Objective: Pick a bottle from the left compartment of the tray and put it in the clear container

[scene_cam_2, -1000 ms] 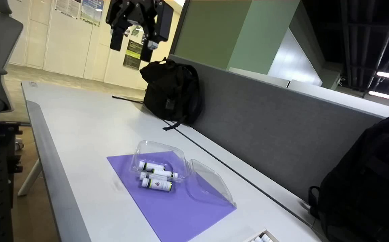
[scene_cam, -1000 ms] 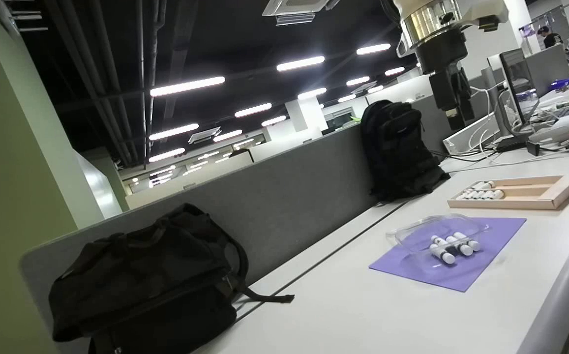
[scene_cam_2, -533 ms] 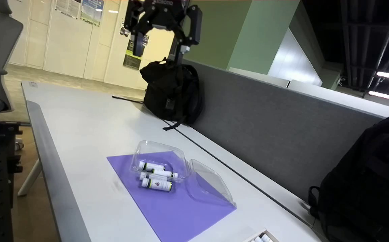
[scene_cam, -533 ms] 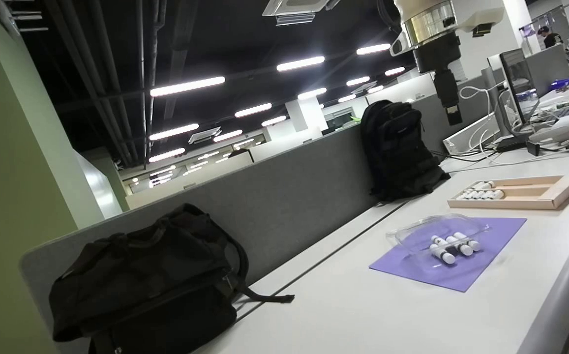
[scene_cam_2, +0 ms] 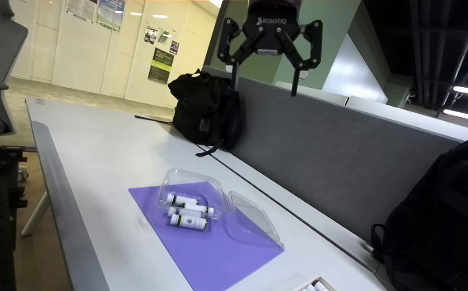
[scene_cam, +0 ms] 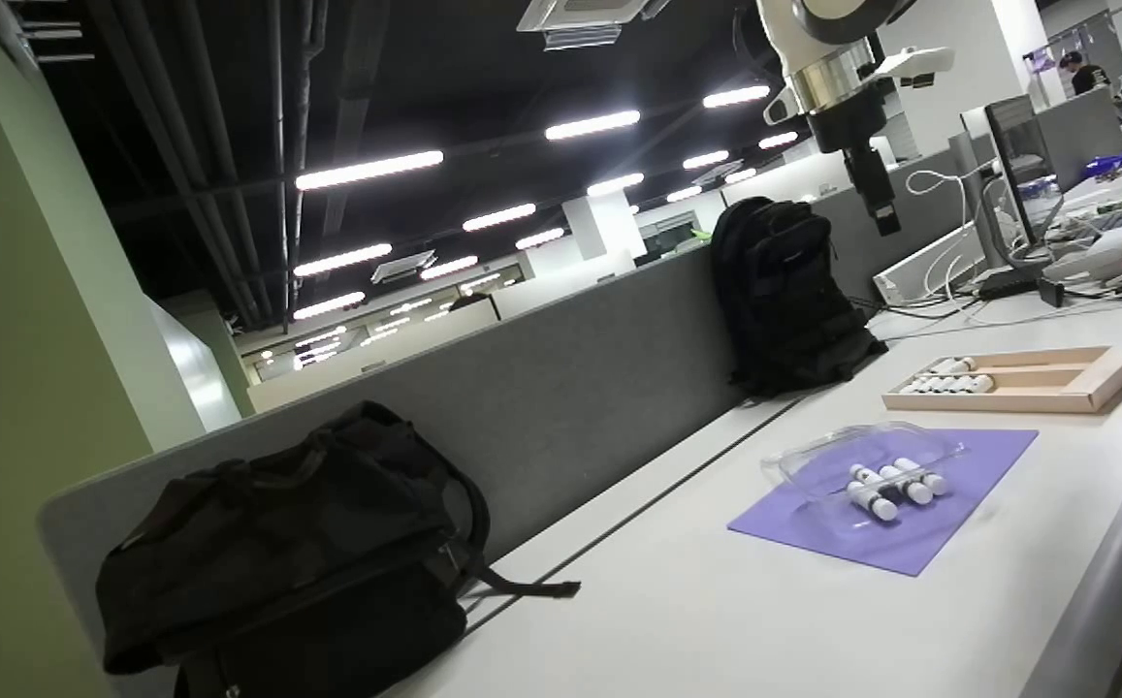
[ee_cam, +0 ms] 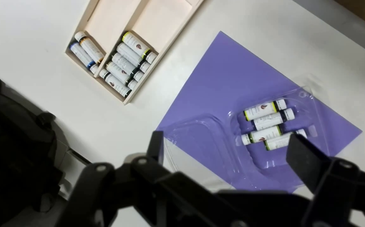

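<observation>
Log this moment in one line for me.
tool: open, holding nothing, above desk | clear container: open, mostly on purple mat, four bottles inside | wooden tray: more bottles in two compartments

White tabletop (scene_cam_2: 108, 161) had grey trim (scene_cam_2: 68, 218) along front edge; purple mat (ee_cam: 229, 72) lay between front and back edges; tan wooden tray (ee_cam: 166, 19) sat near mat, apart from it, long sides running from back edge toward front; black backpack (scene_cam_2: 207, 111) slumped at back corner; second backpack (scene_cam: 779, 301) stood near back edge, behind tray; monitor (scene_cam: 1024, 170) stood farther along back edge.
</observation>
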`<state>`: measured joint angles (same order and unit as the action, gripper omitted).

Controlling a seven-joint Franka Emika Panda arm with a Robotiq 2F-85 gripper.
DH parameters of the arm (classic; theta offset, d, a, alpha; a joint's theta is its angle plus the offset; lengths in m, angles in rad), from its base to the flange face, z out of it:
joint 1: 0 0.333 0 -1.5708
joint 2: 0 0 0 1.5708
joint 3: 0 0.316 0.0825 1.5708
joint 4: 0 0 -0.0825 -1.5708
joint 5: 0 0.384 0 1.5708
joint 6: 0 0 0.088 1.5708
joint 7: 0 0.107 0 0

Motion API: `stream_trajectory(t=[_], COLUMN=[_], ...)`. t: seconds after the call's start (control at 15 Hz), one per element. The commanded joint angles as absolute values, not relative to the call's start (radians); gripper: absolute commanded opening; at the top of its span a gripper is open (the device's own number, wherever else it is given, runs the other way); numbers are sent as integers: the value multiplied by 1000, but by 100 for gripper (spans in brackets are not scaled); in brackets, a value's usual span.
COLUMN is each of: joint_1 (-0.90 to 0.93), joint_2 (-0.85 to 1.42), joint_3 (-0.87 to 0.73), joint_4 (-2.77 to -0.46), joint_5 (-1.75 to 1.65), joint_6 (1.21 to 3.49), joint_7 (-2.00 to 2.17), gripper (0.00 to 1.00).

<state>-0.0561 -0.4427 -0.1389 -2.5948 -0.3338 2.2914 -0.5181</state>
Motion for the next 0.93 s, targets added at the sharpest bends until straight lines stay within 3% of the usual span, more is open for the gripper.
stream_trajectory(t=[0.0, 0.33, 0.87], joint_1=[-55, -54, -129], joint_2=[-427, -413, -248], joint_3=[-142, -140, -386], joint_4=[-2580, -2572, -2739], joint_5=[-335, -336, -362], joint_6=[2288, 2288, 2859], joint_7=[-517, -517, -996], gripper=[100, 100, 100])
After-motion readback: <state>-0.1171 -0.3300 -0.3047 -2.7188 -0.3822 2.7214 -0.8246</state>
